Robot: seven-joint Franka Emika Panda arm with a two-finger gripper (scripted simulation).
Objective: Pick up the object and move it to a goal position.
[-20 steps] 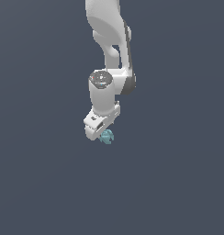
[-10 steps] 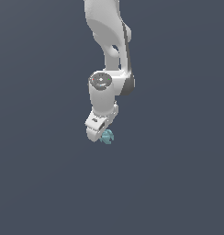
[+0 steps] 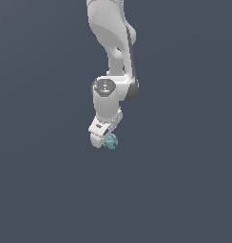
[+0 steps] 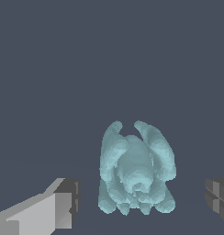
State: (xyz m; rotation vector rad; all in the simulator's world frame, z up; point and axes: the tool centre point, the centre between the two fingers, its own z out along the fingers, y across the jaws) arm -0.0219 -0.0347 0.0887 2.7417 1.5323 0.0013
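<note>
1. Against a plain dark grey-blue backdrop, the white arm comes down from the top of the exterior view and is by far the biggest thing here; no table edge or goal marker shows anywhere.
2. At its lower end the gripper points downward, tilted toward the exterior view's left. In the wrist view its two fingers stand wide apart, with clear gaps on both sides of the object, so it is spread wide and grips nothing.
3. The object, a small pale teal lump, sits between the fingers, touching neither; in the exterior view it peeks out just beside the fingertips on that view's right.
4. Its long axis seems to run across the line joining the fingers, with two rounded lobes at one end and a cluster of small bumps at the other.
5. By my reckoning the approach is still under way; closing, lifting and carrying to the goal all remain.
</note>
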